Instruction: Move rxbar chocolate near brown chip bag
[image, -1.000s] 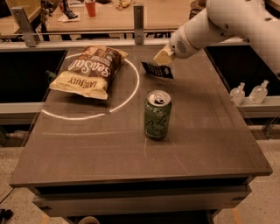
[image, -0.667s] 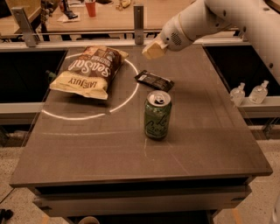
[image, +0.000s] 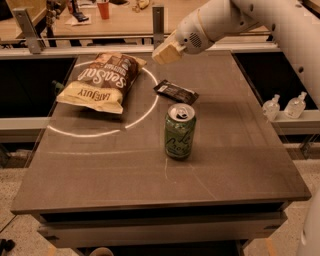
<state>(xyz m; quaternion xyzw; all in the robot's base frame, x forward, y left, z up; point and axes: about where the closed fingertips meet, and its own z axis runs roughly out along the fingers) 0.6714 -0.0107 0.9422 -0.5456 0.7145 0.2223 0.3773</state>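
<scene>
The rxbar chocolate (image: 175, 92), a flat black bar with pale print, lies on the table just right of the brown chip bag (image: 100, 81). The bag is puffy, dark brown with white lettering and a cream-yellow band at its near end. My gripper (image: 165, 52) hangs in the air above the table's far middle, up and slightly left of the bar, clear of it and holding nothing.
A green soda can (image: 179, 131) stands upright in front of the bar. A white ring of light (image: 145, 110) curves across the table around the bag. Two small bottles (image: 285, 106) stand on a ledge to the right. The table's (image: 235, 165) front edge is near.
The gripper was down at the bar one second ago. It has let the bar go on the table beside the bag and has risen up and to the left.
</scene>
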